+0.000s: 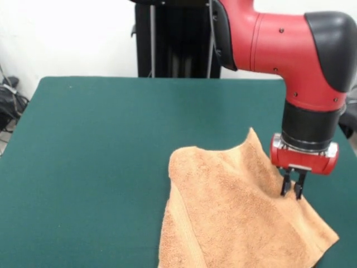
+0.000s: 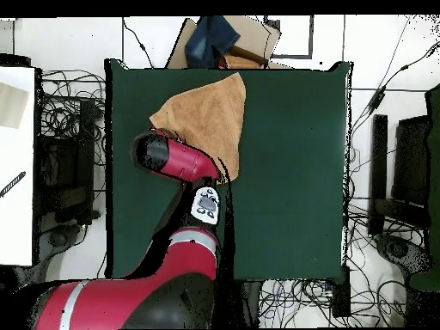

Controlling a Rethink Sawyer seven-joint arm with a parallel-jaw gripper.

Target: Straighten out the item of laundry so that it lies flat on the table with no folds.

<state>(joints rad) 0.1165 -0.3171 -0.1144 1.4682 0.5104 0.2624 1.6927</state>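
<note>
Orange-tan towel (image 1: pixel 240 212) — rumpled, one edge folded over — on green table (image 1: pixel 100 145)

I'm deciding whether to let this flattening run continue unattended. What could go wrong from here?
1. The gripper sits at the towel with its fingers close together; they may catch only a little terry and slip off during a pull.
2. A layer is doubled along the towel's left edge in the front view; dragging from the opposite side might shift the whole cloth without opening that fold.
3. The towel lies near the table edge, so a pull outward could drag it off.
</note>
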